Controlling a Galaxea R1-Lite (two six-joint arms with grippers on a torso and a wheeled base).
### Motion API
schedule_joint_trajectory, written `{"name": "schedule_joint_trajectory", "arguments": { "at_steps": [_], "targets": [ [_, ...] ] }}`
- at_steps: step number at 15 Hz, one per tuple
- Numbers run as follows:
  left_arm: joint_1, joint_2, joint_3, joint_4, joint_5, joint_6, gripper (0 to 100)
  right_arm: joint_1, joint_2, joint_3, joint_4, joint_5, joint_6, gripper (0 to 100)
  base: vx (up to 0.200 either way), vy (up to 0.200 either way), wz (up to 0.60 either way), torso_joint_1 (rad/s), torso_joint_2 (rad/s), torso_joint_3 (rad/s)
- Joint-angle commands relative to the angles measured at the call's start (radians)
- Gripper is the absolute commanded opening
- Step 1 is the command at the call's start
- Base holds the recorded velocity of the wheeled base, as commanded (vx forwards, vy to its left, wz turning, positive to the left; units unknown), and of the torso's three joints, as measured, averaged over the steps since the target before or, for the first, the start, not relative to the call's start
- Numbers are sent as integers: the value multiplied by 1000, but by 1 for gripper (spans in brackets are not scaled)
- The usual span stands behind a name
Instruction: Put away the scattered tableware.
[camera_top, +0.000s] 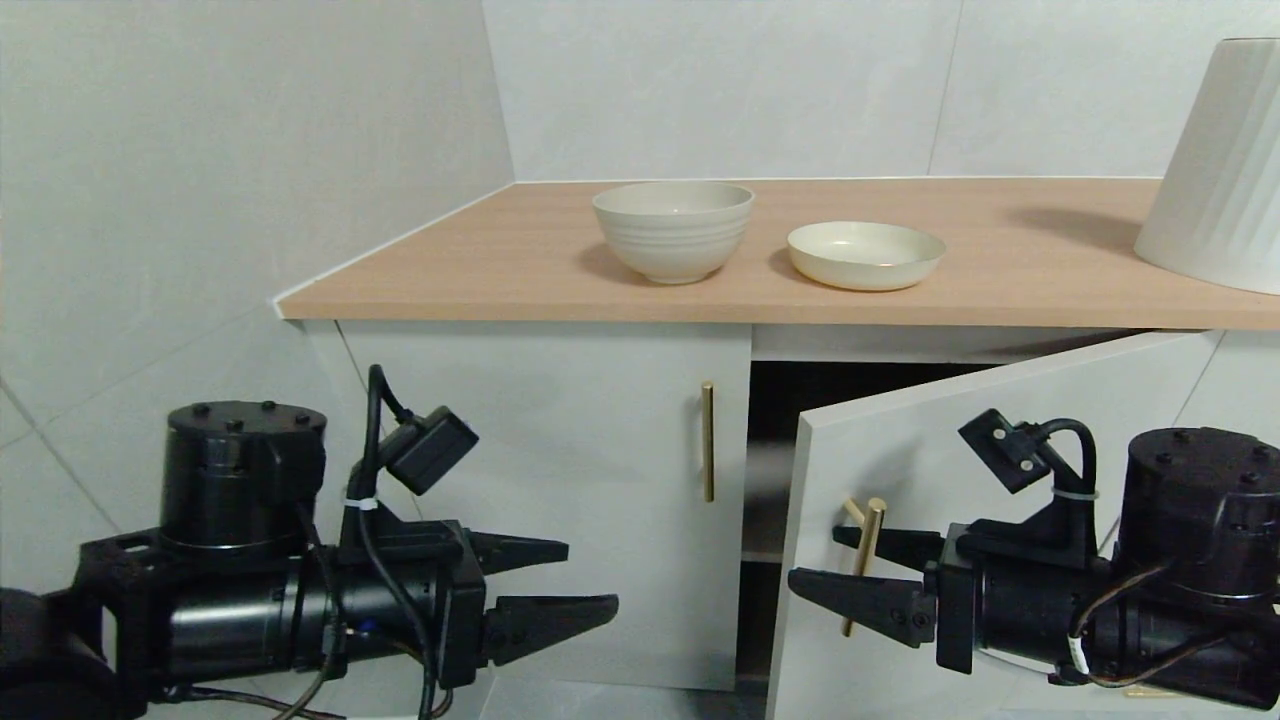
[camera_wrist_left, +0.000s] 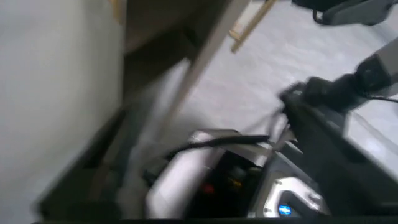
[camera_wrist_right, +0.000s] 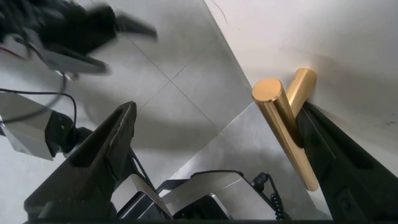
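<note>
A deep cream bowl (camera_top: 673, 230) and a shallow cream dish (camera_top: 866, 255) stand side by side on the wooden countertop (camera_top: 450, 270). Both grippers hang low in front of the cabinet, well below the tableware. My right gripper (camera_top: 815, 556) is open, and the brass handle (camera_top: 864, 562) of the half-open right door (camera_top: 950, 450) stands between its fingers. In the right wrist view that handle (camera_wrist_right: 285, 127) lies close to one finger (camera_wrist_right: 339, 165) of the right gripper (camera_wrist_right: 217, 109) and is not clamped. My left gripper (camera_top: 592, 575) is open and holds nothing, in front of the shut left door (camera_top: 560, 450).
A tall white ribbed shade (camera_top: 1220, 170) stands at the counter's right end. The left door has a vertical brass handle (camera_top: 707, 440). A dark cabinet opening (camera_top: 770, 420) shows behind the swung-out door. Tiled walls close the left side and back.
</note>
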Motion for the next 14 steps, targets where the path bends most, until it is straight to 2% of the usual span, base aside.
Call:
{"name": "schedule_joint_trajectory", "arguments": {
  "at_steps": [1, 2, 4, 5, 7, 9, 10, 14],
  "targets": [
    [-28, 64, 3, -27, 1, -19, 0, 0, 10, 0, 5, 3, 1, 100, 0, 0, 0, 0, 0, 0],
    [-28, 69, -9, -47, 1, -20, 0, 0, 7, 2, 5, 3, 1, 100, 0, 0, 0, 0, 0, 0],
    [-28, 161, -115, -93, 16, -22, 0, 0, 5, 0, 5, 3, 1, 100, 0, 0, 0, 0, 0, 0],
    [-28, 183, -132, -97, 27, -20, 0, 0, 5, 0, 5, 1, 1, 100, 0, 0, 0, 0, 0, 0],
    [-61, 324, -189, -154, 47, -32, 0, 0, 4, -1, 5, 1, 1, 100, 0, 0, 0, 0, 0, 0],
    [-101, 403, -238, -220, 47, -82, 0, 0, 5, -1, 5, 1, 1, 100, 0, 0, 0, 0, 0, 0],
    [-135, 474, -291, -290, 55, -144, 0, 0, 5, 0, 5, 1, 1, 100, 0, 0, 0, 0, 0, 0],
    [-166, 580, -336, -386, 64, -157, 0, 0, -4, 0, 5, 0, 1, 100, 0, 0, 0, 0, 0, 0]
  ]
}}
